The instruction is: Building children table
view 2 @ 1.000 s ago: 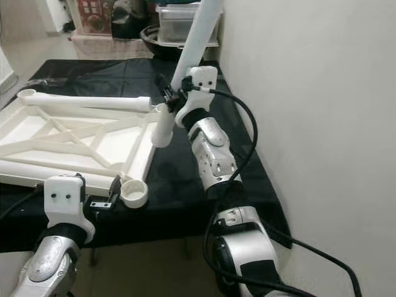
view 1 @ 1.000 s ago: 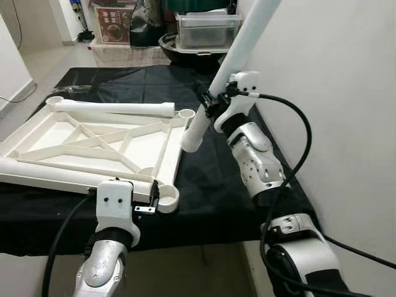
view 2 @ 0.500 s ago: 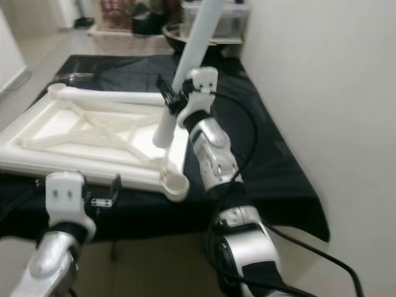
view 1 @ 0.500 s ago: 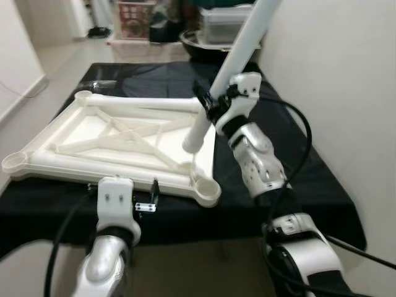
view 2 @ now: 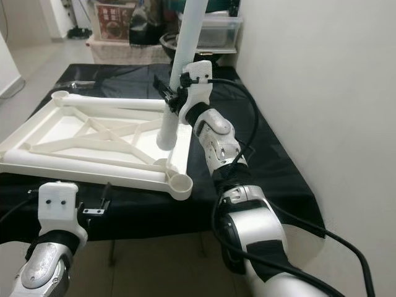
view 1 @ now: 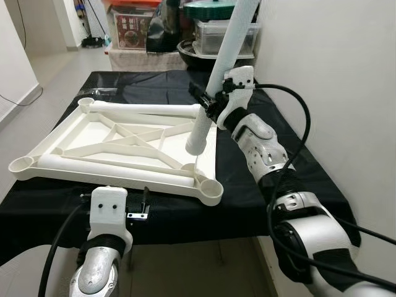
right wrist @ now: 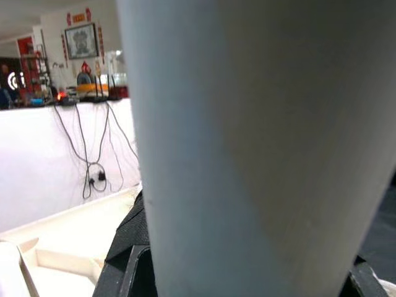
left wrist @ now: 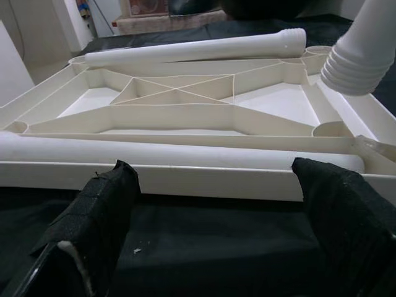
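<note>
From my head, the white tabletop [view 1: 117, 139] lies underside-up on the black bench [view 1: 291, 167], sockets exposed. My right jaws [view 1: 213, 105] clamp a leg [view 1: 219, 68] tilted above its near right corner socket. Left wrist: my left jaws [left wrist: 216, 204] stand apart before the tabletop's near edge, ready to steady it. Right wrist: the leg, clamped close.

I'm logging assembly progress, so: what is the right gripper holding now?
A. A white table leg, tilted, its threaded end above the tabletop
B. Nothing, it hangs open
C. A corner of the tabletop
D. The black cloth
A: the right gripper is shut on the white leg, which slants up and away, its ribbed lower end hanging over the upturned tabletop by the near right corner socket.
</note>
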`<state>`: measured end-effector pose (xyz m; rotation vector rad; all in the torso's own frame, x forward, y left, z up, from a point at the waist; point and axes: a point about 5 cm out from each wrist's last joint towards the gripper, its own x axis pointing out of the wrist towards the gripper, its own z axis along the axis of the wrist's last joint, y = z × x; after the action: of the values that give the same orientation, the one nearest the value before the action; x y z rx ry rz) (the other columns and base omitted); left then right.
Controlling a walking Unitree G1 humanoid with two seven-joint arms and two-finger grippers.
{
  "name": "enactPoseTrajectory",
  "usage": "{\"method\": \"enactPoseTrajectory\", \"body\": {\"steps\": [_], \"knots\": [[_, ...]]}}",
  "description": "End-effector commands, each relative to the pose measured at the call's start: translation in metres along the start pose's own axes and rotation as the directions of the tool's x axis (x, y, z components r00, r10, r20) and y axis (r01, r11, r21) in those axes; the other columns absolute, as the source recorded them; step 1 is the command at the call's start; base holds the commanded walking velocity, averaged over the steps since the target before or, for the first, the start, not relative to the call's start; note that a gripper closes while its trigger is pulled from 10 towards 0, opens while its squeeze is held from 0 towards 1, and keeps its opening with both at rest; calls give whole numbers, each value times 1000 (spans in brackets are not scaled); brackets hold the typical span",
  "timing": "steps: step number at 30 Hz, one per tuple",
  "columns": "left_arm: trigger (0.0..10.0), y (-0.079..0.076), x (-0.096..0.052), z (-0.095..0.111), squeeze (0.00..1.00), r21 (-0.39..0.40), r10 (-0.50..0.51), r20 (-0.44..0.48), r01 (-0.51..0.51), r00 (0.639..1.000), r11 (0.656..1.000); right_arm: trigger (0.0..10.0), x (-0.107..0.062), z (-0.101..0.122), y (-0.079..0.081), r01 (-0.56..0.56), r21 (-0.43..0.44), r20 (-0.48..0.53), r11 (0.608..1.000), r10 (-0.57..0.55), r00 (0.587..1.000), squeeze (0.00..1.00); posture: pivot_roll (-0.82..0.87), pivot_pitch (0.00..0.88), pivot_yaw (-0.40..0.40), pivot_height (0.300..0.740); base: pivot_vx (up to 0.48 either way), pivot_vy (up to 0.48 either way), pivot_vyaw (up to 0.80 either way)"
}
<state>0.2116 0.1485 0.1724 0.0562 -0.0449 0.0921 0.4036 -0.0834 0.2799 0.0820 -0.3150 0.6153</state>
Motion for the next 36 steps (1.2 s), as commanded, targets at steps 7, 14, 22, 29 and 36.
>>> {"method": "enactPoseTrajectory", "body": {"steps": [7, 14, 22, 29, 36], "knots": [[10000, -1, -2, -3, 0, -18, 17, -37, -18, 999, 1000, 10000, 3, 0, 2, -24, 2, 14, 1000, 24, 1000, 0, 66, 141, -47, 740, 0, -141, 0], [10000, 0, -2, -3, 0, -16, 19, -34, -20, 999, 1000, 10000, 3, -1, 3, -30, 5, 13, 1000, 30, 999, 0, 64, 138, -44, 740, 0, 0, 0], [10000, 7, 1, -2, 0, -12, 73, -22, -73, 997, 997, 10000, 2, -2, 2, -43, 23, 19, 999, 42, 999, 0, 61, 121, -41, 740, 0, 0, 0], [10000, -2, -2, -1, 0, -44, -4, -20, 3, 1000, 999, 10000, 2, 9, -2, -199, 161, 47, 967, 194, 980, 0, 71, 126, -44, 740, 0, 0, 0], [10000, -23, -39, -22, 0, -172, -332, -112, 311, 937, 935, 10000, -6, 27, -7, -526, 165, -16, 834, 536, 844, 0, 85, 153, -40, 740, 0, 0, 0]]}}
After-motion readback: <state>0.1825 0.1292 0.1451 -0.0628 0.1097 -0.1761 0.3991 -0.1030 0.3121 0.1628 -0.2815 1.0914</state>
